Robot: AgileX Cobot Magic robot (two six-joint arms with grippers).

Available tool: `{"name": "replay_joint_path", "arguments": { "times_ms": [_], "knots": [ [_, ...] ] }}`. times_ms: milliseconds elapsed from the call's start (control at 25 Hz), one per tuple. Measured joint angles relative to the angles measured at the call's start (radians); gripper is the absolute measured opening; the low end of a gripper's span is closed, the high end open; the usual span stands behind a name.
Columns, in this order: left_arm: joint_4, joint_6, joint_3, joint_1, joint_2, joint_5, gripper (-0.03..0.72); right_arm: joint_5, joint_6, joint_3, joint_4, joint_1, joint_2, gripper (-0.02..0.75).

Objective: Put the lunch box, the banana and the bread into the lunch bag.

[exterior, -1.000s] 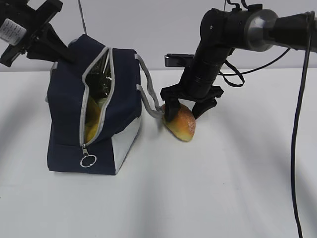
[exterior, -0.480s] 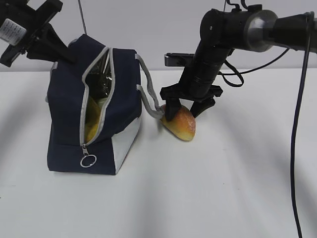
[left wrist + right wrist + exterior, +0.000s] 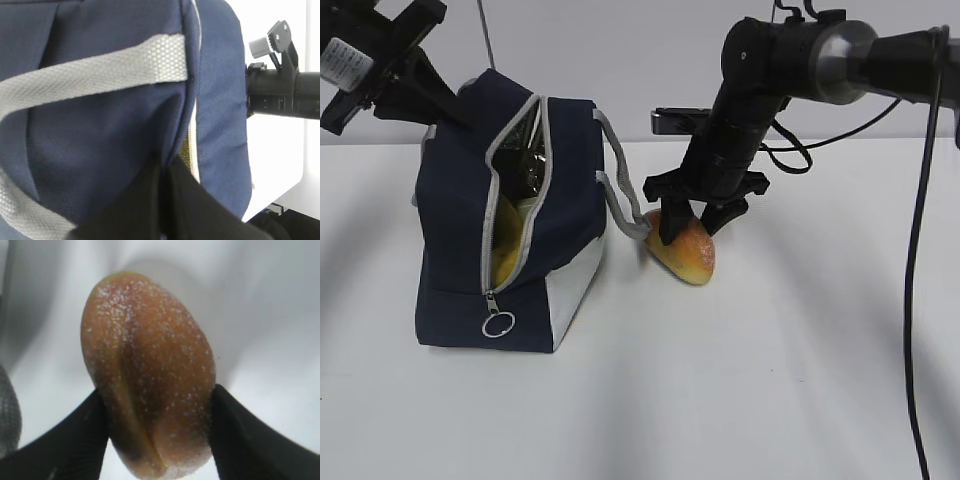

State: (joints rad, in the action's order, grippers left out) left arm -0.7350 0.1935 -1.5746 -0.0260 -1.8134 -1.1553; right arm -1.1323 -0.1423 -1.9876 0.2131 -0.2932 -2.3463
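Leftmost, the left gripper [image 3: 450,112] pinches the lunch bag [image 3: 510,230] at its ten o'clock corner, holding it open. At the bag's three o'clock, on the table [image 3: 770,380], the right gripper [image 3: 692,218] clamps the bread [image 3: 685,250]. Next: lift it clear and carry it over the opening.

The tall navy-blue fabric lunch bag [image 3: 505,230] stands on the left of the white bench [image 3: 740,380]. Its grey zipper is open, and the gap faces near and up. The gap is narrow, and something yellow [image 3: 506,250] already fills the low part of it. The left gripper [image 3: 448,108] pinches the far top edge of the bag. A grey strap handle [image 3: 620,195] hangs on the bag's right side and touches the small golden-brown bread roll [image 3: 684,247]. The right gripper [image 3: 692,222] has a finger on each side of the roll. The near and right parts of the bench are bare.
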Motion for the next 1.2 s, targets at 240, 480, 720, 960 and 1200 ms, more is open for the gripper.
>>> {"name": "replay_joint_path", "arguments": {
  "times_ms": [240, 480, 720, 960, 1200],
  "knots": [
    [0.000, 0.000, 0.000, 0.000, 0.000, 0.000, -0.003, -0.084, 0.000, -0.071, -0.093, -0.002, 0.017, 0.419],
    [0.000, 0.000, 0.000, 0.000, 0.000, 0.000, -0.003, -0.093, 0.027, -0.093, -0.196, -0.002, 0.108, 0.417],
    [-0.003, 0.000, 0.000, 0.000, 0.000, -0.001, -0.003, -0.104, 0.028, -0.093, -0.174, -0.002, 0.248, 0.416],
    [-0.033, 0.000, 0.000, 0.000, 0.000, -0.001, -0.003, -0.112, 0.020, -0.095, -0.002, -0.028, 0.371, 0.415],
    [-0.057, 0.000, 0.000, 0.000, 0.000, -0.001, -0.003, -0.117, 0.012, -0.095, 0.142, -0.102, 0.381, 0.414]
  ]
}}
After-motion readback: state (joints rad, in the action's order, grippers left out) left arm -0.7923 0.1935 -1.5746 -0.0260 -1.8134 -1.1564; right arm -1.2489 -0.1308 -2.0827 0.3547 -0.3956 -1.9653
